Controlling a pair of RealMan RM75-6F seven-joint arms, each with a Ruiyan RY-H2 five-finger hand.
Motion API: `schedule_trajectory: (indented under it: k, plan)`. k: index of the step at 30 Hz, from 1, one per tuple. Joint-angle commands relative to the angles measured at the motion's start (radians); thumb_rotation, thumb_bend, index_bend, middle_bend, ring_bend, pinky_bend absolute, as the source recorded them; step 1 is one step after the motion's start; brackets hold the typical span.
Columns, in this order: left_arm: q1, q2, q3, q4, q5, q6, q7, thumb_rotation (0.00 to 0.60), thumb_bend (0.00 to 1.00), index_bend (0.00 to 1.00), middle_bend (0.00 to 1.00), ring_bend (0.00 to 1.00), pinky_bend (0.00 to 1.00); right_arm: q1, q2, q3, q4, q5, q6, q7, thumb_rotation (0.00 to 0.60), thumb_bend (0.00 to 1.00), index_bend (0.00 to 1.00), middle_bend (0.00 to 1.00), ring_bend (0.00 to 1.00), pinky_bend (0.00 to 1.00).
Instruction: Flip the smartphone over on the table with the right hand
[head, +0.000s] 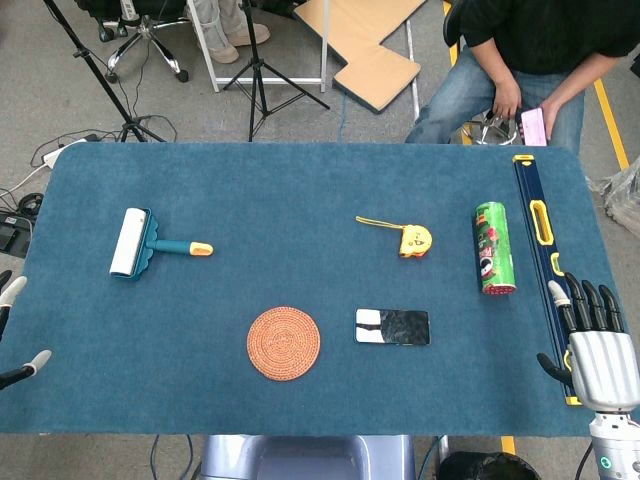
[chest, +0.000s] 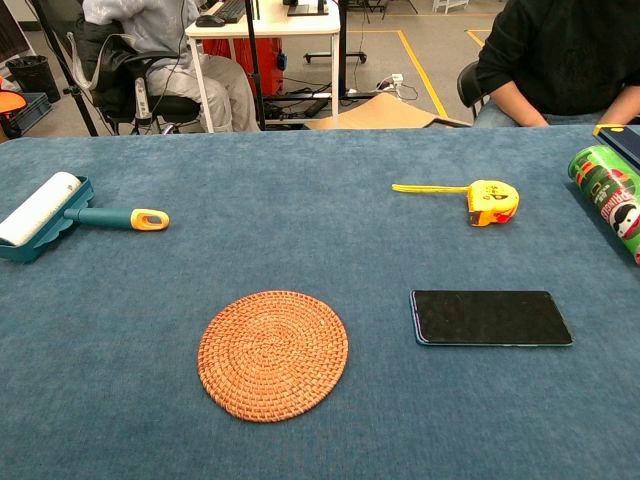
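Near the front edge of the surface (head: 100, 400), the smartphone (head: 392, 327) is lying untouched while the right hand (head: 595, 345), fingers apart and empty at the right edge, is being readied for a reach.

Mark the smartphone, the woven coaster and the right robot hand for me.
smartphone (chest: 491, 317), chest view, middle of its dark screen.
woven coaster (chest: 272, 355), chest view, centre of the spiral weave.
right robot hand (head: 598, 352), head view, silver back of the hand, fingers spread.
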Motion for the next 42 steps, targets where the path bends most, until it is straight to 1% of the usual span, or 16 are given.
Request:
schedule_trajectory:
  k: [1, 8, 12, 15, 16, 20, 25, 27, 29, 31, 34, 38, 42]
  plan:
    - [0.0, 0.001, 0.0, -0.001, 0.0, 0.0, -0.002, 0.6, 0.0, 0.0, 0.0, 0.0, 0.0, 0.0, 0.0, -0.001, 0.0, -0.002, -0.001, -0.001, 0.6, 0.0, 0.05, 0.0, 0.0, 0.0]
    - [-0.002, 0.002, -0.002, -0.003, -0.011, -0.01, -0.006, 0.6, 0.0, 0.0, 0.0, 0.0, 0.0, 0.006, -0.007, -0.012, -0.001, 0.0, -0.026, -0.011, 0.6, 0.0, 0.05, 0.0, 0.0, 0.0]
    - [-0.007, -0.002, 0.001, -0.007, -0.005, -0.02, 0.01, 0.6, 0.0, 0.0, 0.0, 0.0, 0.0, 0.029, -0.019, -0.03, -0.001, 0.003, -0.091, -0.017, 0.6, 0.0, 0.05, 0.0, 0.0, 0.0]
    - [-0.008, -0.007, 0.001, -0.006, -0.005, -0.021, 0.025, 0.6, 0.0, 0.0, 0.0, 0.0, 0.0, 0.084, -0.036, -0.044, -0.01, 0.008, -0.206, -0.031, 0.6, 0.0, 0.06, 0.0, 0.0, 0.0]
    - [-0.009, -0.009, 0.0, -0.006, -0.008, -0.024, 0.027, 0.6, 0.0, 0.0, 0.0, 0.0, 0.0, 0.12, -0.044, -0.046, -0.018, 0.013, -0.271, -0.049, 0.6, 0.0, 0.06, 0.0, 0.0, 0.0]
    - [-0.012, -0.012, -0.007, -0.003, -0.026, -0.032, 0.03, 0.6, 0.0, 0.0, 0.0, 0.0, 0.0, 0.223, -0.073, -0.032, -0.048, 0.041, -0.434, -0.135, 0.6, 0.0, 0.08, 0.0, 0.0, 0.0]
    - [-0.02, -0.018, -0.019, 0.004, -0.064, -0.057, 0.036, 0.6, 0.0, 0.0, 0.0, 0.0, 0.0, 0.359, -0.145, 0.007, -0.059, 0.099, -0.614, -0.287, 0.6, 0.0, 0.13, 0.04, 0.0, 0.0]
    - [-0.026, -0.021, -0.025, 0.007, -0.081, -0.07, 0.039, 0.6, 0.0, 0.0, 0.0, 0.0, 0.0, 0.411, -0.182, 0.023, -0.05, 0.145, -0.68, -0.363, 0.6, 0.0, 0.14, 0.06, 0.0, 0.0]
    - [-0.034, -0.023, -0.033, 0.01, -0.1, -0.084, 0.045, 0.6, 0.0, 0.0, 0.0, 0.0, 0.0, 0.47, -0.23, 0.036, -0.039, 0.218, -0.743, -0.47, 0.6, 0.0, 0.15, 0.1, 0.0, 0.0]
    - [-0.037, -0.025, -0.038, 0.012, -0.111, -0.092, 0.047, 0.6, 0.0, 0.0, 0.0, 0.0, 0.0, 0.498, -0.257, 0.041, -0.033, 0.266, -0.766, -0.521, 0.6, 0.0, 0.16, 0.13, 0.0, 0.0]
    - [-0.046, -0.027, -0.045, 0.016, -0.131, -0.11, 0.048, 0.6, 0.0, 0.0, 0.0, 0.0, 0.0, 0.562, -0.321, 0.048, -0.004, 0.384, -0.787, -0.649, 0.6, 0.0, 0.17, 0.14, 0.0, 0.0]
    - [-0.053, -0.028, -0.049, 0.019, -0.146, -0.124, 0.049, 0.6, 0.0, 0.0, 0.0, 0.0, 0.0, 0.618, -0.374, 0.045, 0.012, 0.502, -0.761, -0.76, 0.6, 0.0, 0.17, 0.15, 0.0, 0.0]
    - [-0.055, -0.029, -0.049, 0.018, -0.148, -0.128, 0.051, 0.6, 0.0, 0.0, 0.0, 0.0, 0.0, 0.669, -0.427, 0.036, 0.042, 0.591, -0.722, -0.835, 0.6, 0.0, 0.18, 0.16, 0.0, 0.0]
